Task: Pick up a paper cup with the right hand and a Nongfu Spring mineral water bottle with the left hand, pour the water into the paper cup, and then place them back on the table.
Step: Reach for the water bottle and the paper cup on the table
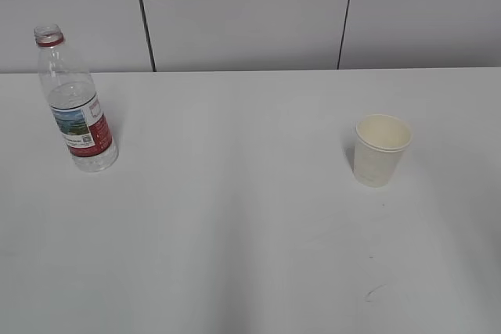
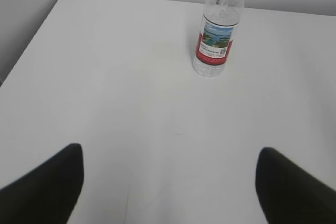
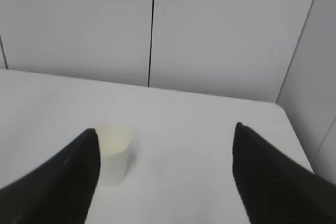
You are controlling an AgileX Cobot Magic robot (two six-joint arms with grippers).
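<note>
On table (image 1: pixel 235 232), bottle (image 1: pixel 76 103) upright, mouth up

The water bottle (image 1: pixel 76 104) is standing up on the table (image 1: pixel 235 224), close to the back left corner. The paper cup (image 1: pixel 380 150) is standing on the right side of the tabletop, a bit nearer the front than the bottle. The two are sitting well apart, with bare tabletop lying between them.
</note>
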